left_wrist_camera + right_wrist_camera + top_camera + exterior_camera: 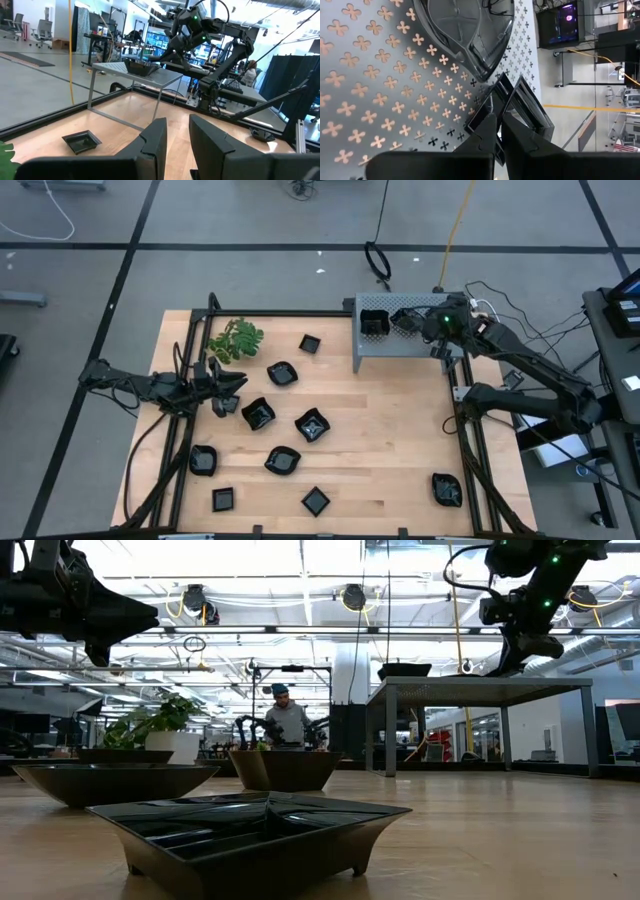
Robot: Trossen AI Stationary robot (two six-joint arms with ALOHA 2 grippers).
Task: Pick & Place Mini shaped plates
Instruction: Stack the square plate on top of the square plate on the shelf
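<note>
Along the bench's (400, 440) near edge sit three plates: a small square one (223, 500) toward the left corner, a square one (316, 501) turned diamond-wise at mid-edge, and a wavy one (446, 489) alone near the right corner. The stretch between the last two is bare wood.

A row farther in, a round plate (204, 460) lies close to the left edge and a rounded one (282, 462) beside it. Mid-bench, two more (258, 414) (312, 424) sit just apart. The right half of the bench from here to the box is open.

The left gripper (232, 387) hovers at the left edge, level with these, its fingers (155, 142) parted by a narrow gap and holding nothing.

Beyond it lie a dish (282, 374), then a small square plate (310, 343) near the far edge, with a sprig (236, 340) at the far left corner.

At the far right, the grey perforated box (400, 345) stands against the far edge. On its top rest one square plate (374, 324) and another plate (407, 319). The right gripper (440, 328) is over the box's right end; its fingers (485, 137) are nearly together, pinching a square plate's rim (520, 102) above the perforated top.
</note>
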